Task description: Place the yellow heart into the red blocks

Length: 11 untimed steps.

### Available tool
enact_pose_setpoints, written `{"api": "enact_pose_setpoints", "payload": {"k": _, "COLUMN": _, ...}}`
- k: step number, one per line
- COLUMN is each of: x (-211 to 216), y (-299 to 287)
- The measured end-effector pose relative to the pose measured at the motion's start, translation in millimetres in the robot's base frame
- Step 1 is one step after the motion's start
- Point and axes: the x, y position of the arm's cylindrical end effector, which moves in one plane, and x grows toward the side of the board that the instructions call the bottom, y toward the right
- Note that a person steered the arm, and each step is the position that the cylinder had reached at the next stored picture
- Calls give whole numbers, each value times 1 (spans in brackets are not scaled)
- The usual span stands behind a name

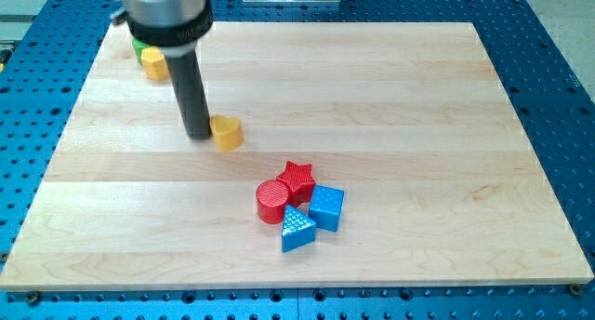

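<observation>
The yellow heart point(227, 132) lies on the wooden board left of centre. My tip point(198, 134) stands on the board right at the heart's left side, touching or nearly touching it. The red cylinder point(272, 201) and the red star point(297, 179) sit together below and to the right of the heart, a short gap away. The rod rises from the tip to the arm's grey body at the view's top left.
A blue cube point(326, 207) and a blue triangle point(295, 230) press against the red blocks on their right and bottom. Another yellow block point(153, 64) and a green block point(140, 48) sit at the board's top left corner, partly behind the arm.
</observation>
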Motion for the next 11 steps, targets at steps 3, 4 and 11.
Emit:
{"api": "enact_pose_setpoints", "payload": {"k": 3, "x": -34, "y": -9}}
{"api": "enact_pose_setpoints", "payload": {"k": 4, "x": -39, "y": 46}}
{"api": "enact_pose_setpoints", "payload": {"k": 11, "x": 94, "y": -44}}
